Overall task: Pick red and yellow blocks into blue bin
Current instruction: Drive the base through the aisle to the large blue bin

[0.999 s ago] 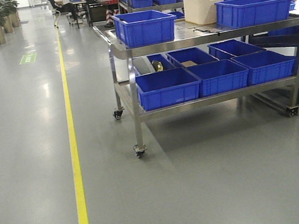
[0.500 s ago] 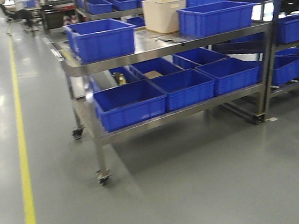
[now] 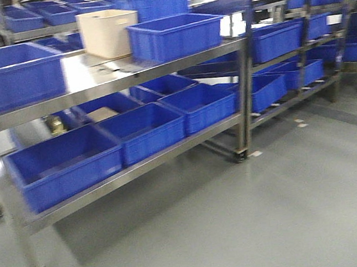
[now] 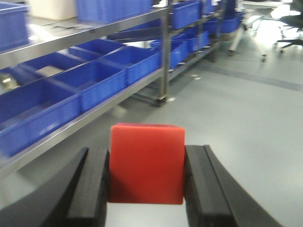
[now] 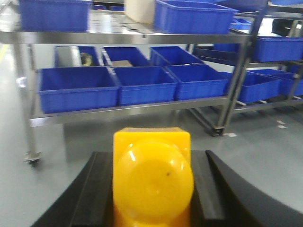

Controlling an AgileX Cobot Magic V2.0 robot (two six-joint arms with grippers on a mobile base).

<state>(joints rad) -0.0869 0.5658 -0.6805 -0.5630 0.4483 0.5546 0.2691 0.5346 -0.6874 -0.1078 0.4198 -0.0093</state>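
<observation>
My left gripper is shut on the red block, a plain cube held between both black fingers above the grey floor. My right gripper is shut on the yellow block, its round stud facing the camera. Neither gripper shows in the front view. Blue bins with rolled rims stand on the steel cart's top shelf, one at the left and one at the right. The right one also shows in the right wrist view.
A cream tub stands between the two top bins, with a taller blue crate behind. Several blue bins fill the cart's lower shelf. A second rack with more bins stands to the right. Grey floor lies in front.
The front view has swung right and come closer to the cart. The cart has slid left in the picture, the yellow floor line has left it, and the second rack has come in.
</observation>
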